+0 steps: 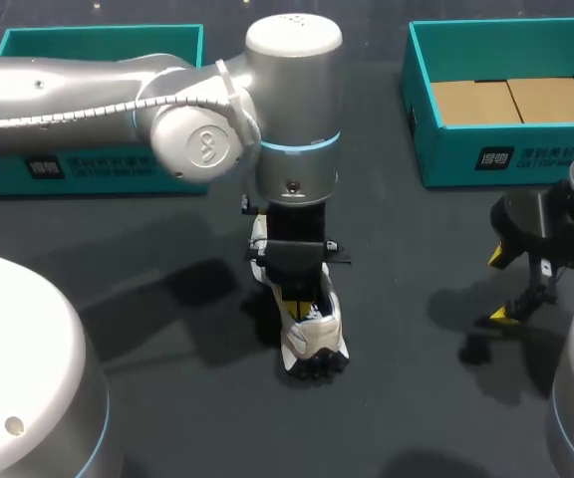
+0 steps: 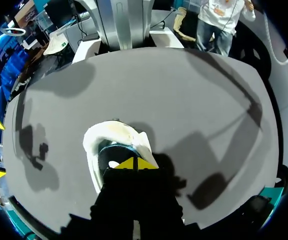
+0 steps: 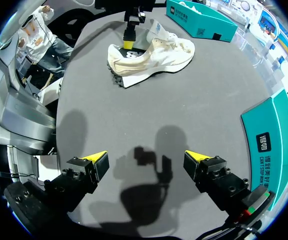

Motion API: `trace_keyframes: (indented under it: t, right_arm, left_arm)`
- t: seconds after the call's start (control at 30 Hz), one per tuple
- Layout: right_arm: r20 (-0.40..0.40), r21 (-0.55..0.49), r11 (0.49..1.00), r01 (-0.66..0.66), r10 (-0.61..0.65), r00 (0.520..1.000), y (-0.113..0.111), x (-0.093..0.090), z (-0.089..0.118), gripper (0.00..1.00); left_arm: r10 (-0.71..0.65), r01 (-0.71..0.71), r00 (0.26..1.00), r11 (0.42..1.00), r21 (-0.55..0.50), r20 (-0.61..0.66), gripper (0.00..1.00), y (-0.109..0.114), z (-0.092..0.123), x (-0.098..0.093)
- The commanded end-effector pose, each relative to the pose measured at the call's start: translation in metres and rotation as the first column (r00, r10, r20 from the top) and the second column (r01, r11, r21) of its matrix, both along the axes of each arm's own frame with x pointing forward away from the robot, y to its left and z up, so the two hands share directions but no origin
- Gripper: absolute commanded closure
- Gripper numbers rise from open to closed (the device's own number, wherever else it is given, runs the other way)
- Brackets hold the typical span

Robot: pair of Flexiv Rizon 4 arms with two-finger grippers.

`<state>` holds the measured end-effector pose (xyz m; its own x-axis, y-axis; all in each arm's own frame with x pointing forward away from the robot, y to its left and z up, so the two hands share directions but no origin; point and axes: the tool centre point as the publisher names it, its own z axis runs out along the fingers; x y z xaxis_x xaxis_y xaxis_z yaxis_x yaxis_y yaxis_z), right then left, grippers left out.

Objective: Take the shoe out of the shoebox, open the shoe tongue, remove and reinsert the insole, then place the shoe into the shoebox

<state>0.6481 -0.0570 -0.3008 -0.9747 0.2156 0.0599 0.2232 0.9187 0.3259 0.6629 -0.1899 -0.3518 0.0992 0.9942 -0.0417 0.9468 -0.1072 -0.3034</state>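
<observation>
2 arms [image 1: 88,95] [image 1: 551,214], 1 shoe [image 1: 312,341], 2 shoeboxes [image 1: 98,42] [image 1: 526,157]

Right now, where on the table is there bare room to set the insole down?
Bare table lies between the shoe and the right gripper. There is also room beside the shoe toward the left shoebox. The middle is crowded: the left gripper sits at the shoe's opening, with its arm overhead.

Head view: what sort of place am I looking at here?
Probably a robotics lab workbench for shoe-handling trials: a robot arm over a dark table, a white sneaker, and an open teal shoebox.
</observation>
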Motion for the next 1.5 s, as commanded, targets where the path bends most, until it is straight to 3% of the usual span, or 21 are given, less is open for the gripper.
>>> trace_keyframes:
  t: [0.03, 0.2, 0.47, 0.87, 1.07, 1.33, 1.5]
  right_arm:
    - [0.003, -0.001, 1.0, 0.001, -0.001, 1.0, 0.0, -0.002, 0.0, 0.0]
    - [0.003, -0.001, 1.0, 0.001, -0.001, 1.0, 0.0, -0.002, 0.0, 0.0]
    - [0.003, -0.001, 1.0, 0.001, -0.001, 1.0, 0.0, -0.002, 0.0, 0.0]
    - [0.003, -0.001, 1.0, 0.001, -0.001, 1.0, 0.0, -0.002, 0.0, 0.0]
    - [0.003, -0.001, 1.0, 0.001, -0.001, 1.0, 0.0, -0.002, 0.0, 0.0]
    - [0.003, -0.001, 1.0, 0.001, -0.001, 1.0, 0.0, -0.002, 0.0, 0.0]
    - [0.003, -0.001, 1.0, 0.001, -0.001, 1.0, 0.0, -0.002, 0.0, 0.0]
  left_arm:
    - [0.002, -0.002, 1.0, 1.0, 0.015, -0.005, 1.0, -0.004, -0.011, 0.0]
    - [0.011, -0.011, 1.0, 1.0, 0.025, -0.013, 1.0, -0.005, -0.017, -0.002]
    - [0.011, -0.01, 1.0, 1.0, -0.016, 0.021, 1.0, -0.005, 0.0, -0.006]
    - [0.074, -0.077, 0.996, 0.994, 0.075, 0.042, 1.0, -0.008, -0.044, -0.003]
    - [0.116, -0.12, 0.991, 0.991, 0.059, 0.069, 1.0, -0.015, -0.056, 0.0]
    - [0.149, -0.146, 0.98, 0.989, -0.031, 0.132, 1.0, -0.021, -0.017, 0.005]
    - [0.152, -0.153, 0.969, 0.988, -0.006, 0.195, 1.0, -0.018, -0.006, 0.006]
